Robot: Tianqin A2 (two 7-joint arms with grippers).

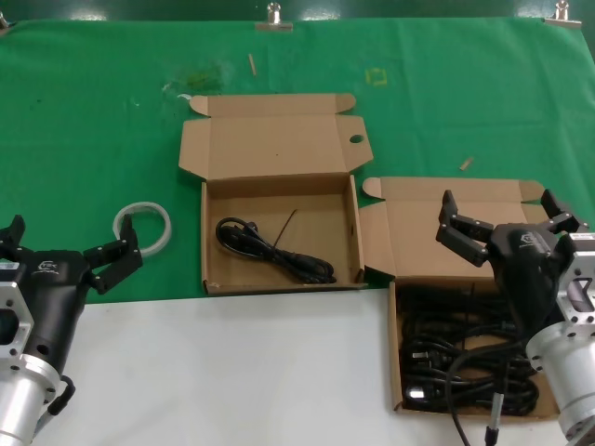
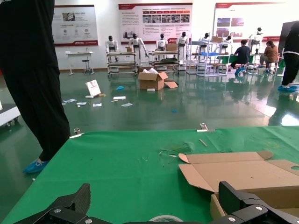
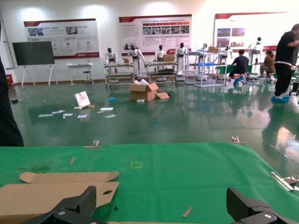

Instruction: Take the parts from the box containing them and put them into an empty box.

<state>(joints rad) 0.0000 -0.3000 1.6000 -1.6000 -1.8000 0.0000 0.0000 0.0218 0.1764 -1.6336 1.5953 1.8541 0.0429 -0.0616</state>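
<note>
The box containing the parts (image 1: 394, 346) lies at the front right, lid open, with a tangled pile of black power cords (image 1: 465, 358) in its tray. A second cardboard box (image 1: 279, 283) sits open in the middle of the green mat and holds one coiled black cord (image 1: 274, 249). My right gripper (image 1: 499, 206) hangs open and holds nothing, above the right box's lid (image 1: 418, 242). In the right wrist view the right gripper (image 3: 163, 203) shows mostly green mat between its fingers. My left gripper (image 1: 70, 240) waits open at the front left, also holding nothing.
A white ring (image 1: 167, 226) lies on the mat just beyond the left gripper; the ring's edge (image 2: 166, 218) shows between its fingers. A small paper scrap (image 1: 466, 163) lies behind the right box. Clips (image 1: 273, 17) hold the mat's far edge. White tabletop (image 1: 232, 372) runs along the front.
</note>
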